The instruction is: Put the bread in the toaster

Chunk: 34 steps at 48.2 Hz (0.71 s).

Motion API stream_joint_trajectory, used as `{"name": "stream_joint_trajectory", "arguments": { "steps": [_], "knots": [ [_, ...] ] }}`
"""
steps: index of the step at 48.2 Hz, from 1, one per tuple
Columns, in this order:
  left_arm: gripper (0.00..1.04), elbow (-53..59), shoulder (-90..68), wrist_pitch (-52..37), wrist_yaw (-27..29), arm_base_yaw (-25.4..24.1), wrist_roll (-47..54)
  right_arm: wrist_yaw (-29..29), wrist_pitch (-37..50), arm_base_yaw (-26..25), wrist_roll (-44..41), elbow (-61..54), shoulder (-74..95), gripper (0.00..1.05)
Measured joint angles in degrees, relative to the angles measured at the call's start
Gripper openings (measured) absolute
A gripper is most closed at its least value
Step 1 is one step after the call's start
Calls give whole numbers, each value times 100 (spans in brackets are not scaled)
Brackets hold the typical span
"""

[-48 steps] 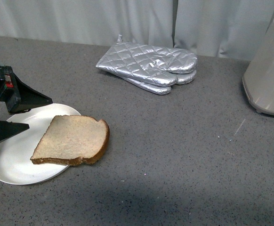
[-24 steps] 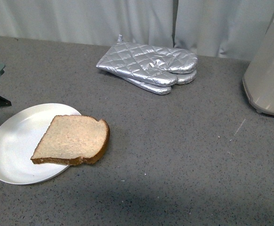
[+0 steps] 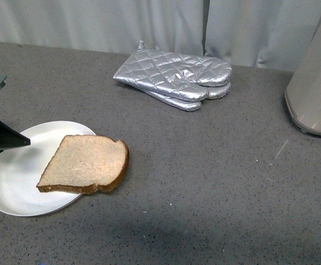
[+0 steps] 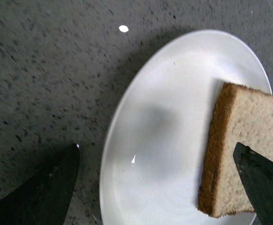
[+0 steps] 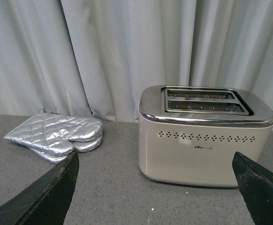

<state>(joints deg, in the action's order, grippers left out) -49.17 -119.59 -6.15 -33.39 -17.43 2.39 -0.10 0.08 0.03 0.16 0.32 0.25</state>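
Holding my left end effector (image 4: 155, 146) spread wide over the white plate (image 3: 9, 190) at near left, I judge it is placed to straddle the plate's left rim, toaster (image 3: 314, 83) far right.

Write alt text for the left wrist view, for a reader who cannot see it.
A slice of tan bread with a brown crust lies on a white plate, which sits on a speckled dark grey counter. The open left gripper hovers above, one dark finger in front of the counter, the other in front of the bread.
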Motion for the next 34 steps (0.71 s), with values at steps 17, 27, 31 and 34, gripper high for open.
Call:
{"name": "stream_joint_trajectory", "arguments": {
  "steps": [17, 27, 31, 34],
  "knots": [
    [51, 70, 15, 629, 225, 308, 448, 0, 2, 0, 0, 0, 0, 95],
    [24, 199, 39, 605, 306, 498, 306, 0, 0, 0, 0, 0, 0, 95],
    [13, 271, 74, 529, 345, 584, 170, 0, 0, 0, 0, 0, 0, 95],
    [3, 341, 136, 435, 376, 682, -37, 2, 0, 0, 0, 0, 0, 95]
  ]
}}
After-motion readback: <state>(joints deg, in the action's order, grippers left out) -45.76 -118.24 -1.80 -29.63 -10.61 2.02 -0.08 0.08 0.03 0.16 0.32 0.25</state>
